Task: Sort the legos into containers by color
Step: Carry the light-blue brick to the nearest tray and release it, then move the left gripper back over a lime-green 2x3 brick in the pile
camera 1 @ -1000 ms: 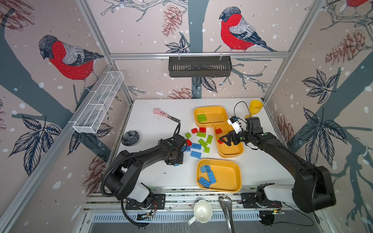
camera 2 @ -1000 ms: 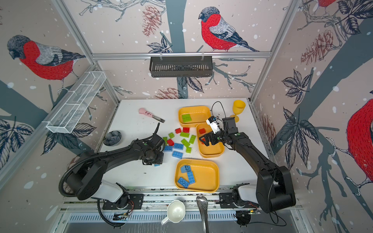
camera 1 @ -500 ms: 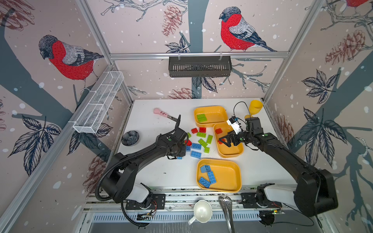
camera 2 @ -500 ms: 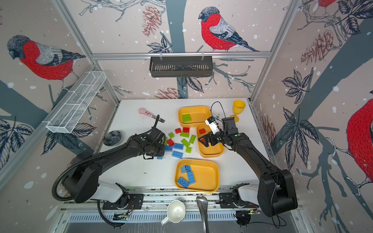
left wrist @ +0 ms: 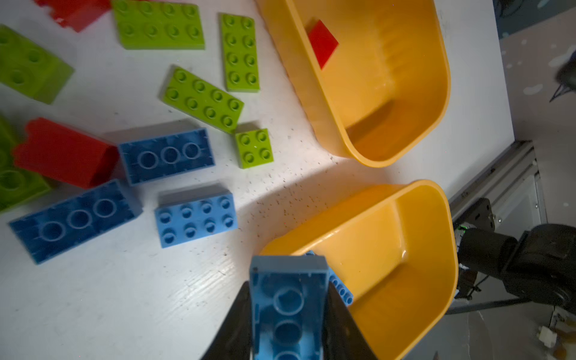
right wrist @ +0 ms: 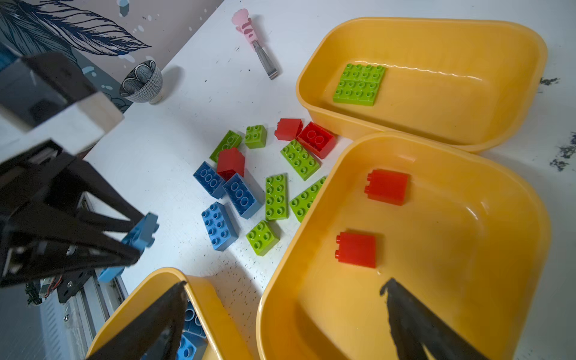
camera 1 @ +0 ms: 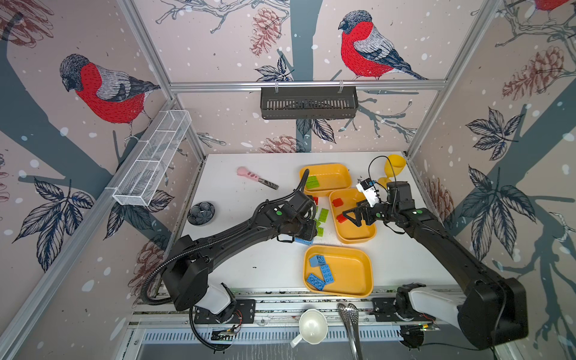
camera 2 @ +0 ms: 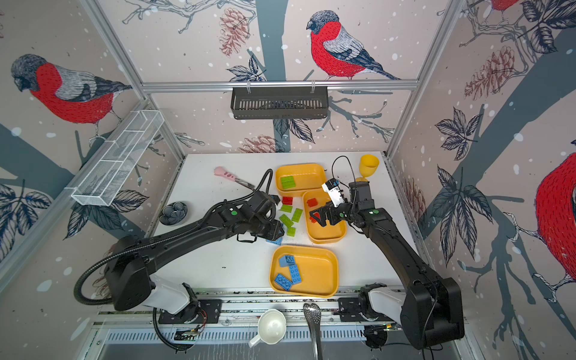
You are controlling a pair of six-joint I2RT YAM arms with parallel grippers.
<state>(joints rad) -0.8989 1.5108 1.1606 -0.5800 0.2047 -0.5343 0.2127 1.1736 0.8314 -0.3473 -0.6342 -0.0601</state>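
Between left fingers (left wrist: 233, 330), a blue brick (left wrist: 288, 299) shows its hollow underside.

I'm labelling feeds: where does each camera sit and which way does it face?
Top views: overhead near the bases, looking down at the table, left arm, right arm.
Left wrist: behind the left gripper, shut on a blue brick, facing the loose bricks.
Right wrist: above the red-brick tray, open right gripper framing it.
Shared: both wrist views show those bricks.

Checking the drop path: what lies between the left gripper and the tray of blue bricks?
Only bare table, in the left wrist view; the left gripper, shut on a blue brick, hangs beside that tray.
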